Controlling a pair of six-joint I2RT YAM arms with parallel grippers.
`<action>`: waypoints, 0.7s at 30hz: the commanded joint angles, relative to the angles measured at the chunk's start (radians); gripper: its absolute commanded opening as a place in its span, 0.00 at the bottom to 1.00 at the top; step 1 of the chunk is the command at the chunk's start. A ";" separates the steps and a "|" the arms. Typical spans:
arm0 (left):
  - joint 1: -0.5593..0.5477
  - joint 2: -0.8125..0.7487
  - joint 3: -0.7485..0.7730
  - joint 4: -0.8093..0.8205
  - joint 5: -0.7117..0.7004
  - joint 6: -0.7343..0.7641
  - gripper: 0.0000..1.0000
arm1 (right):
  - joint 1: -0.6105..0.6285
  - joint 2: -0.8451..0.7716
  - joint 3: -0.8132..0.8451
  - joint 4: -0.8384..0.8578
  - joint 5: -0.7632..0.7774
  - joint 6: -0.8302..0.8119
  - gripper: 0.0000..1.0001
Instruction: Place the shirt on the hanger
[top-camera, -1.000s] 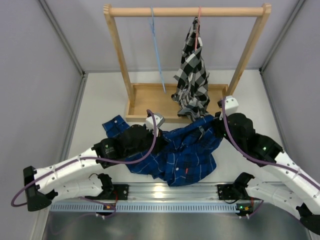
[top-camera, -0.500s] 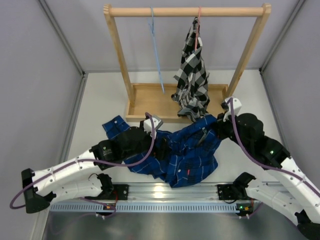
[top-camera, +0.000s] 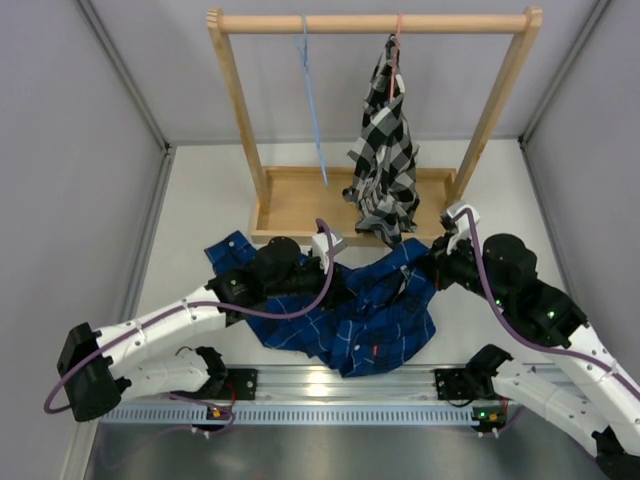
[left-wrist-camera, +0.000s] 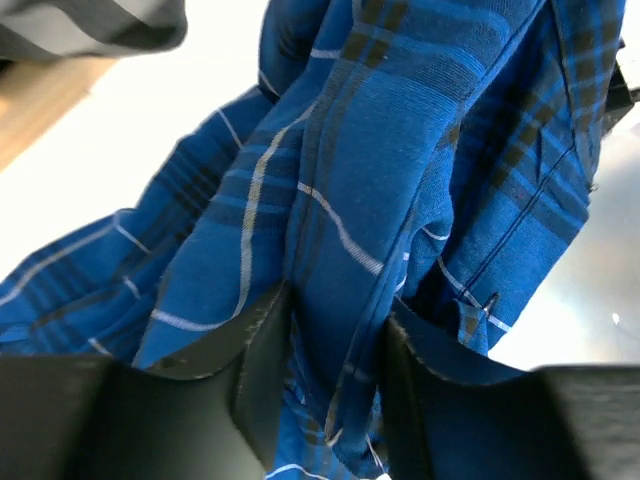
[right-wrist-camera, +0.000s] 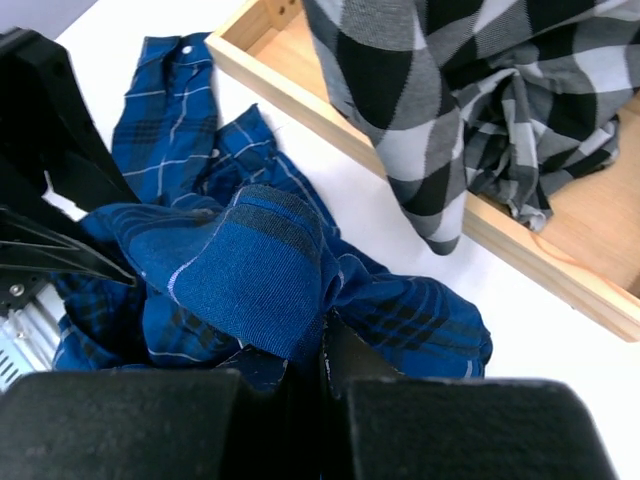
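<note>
The dark blue plaid shirt (top-camera: 375, 315) lies bunched on the white table between my two arms. My left gripper (top-camera: 340, 283) is at its left-middle; in the left wrist view its jaws (left-wrist-camera: 335, 320) are closing on a vertical fold of the shirt (left-wrist-camera: 400, 130). My right gripper (top-camera: 420, 270) is at the shirt's upper right edge; in the right wrist view it (right-wrist-camera: 318, 335) is shut on a raised fold of the shirt (right-wrist-camera: 250, 260). The light blue hanger (top-camera: 312, 100) hangs bare from the wooden rail, left of centre, far from both grippers.
A wooden rack (top-camera: 370, 22) with a wooden base tray (top-camera: 300, 200) stands at the back. A black-and-white checked shirt (top-camera: 385, 150) (right-wrist-camera: 450, 90) hangs on a pinkish-red hanger (top-camera: 397, 40), its hem in the tray just behind my right gripper. Grey walls close both sides.
My left gripper has moved right and further onto the shirt. My right gripper has moved slightly forward and left. The shirt has bunched up more between them.
</note>
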 joint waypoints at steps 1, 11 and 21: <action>0.003 0.002 0.045 0.063 0.061 0.001 0.40 | -0.012 0.014 0.007 0.106 -0.084 0.000 0.00; 0.003 -0.069 0.539 -0.420 -0.697 0.022 0.00 | 0.001 0.242 0.336 0.065 -0.207 0.031 0.00; 0.003 -0.158 0.251 -0.483 -0.627 -0.200 0.00 | 0.067 0.091 -0.048 0.284 -0.171 0.300 0.15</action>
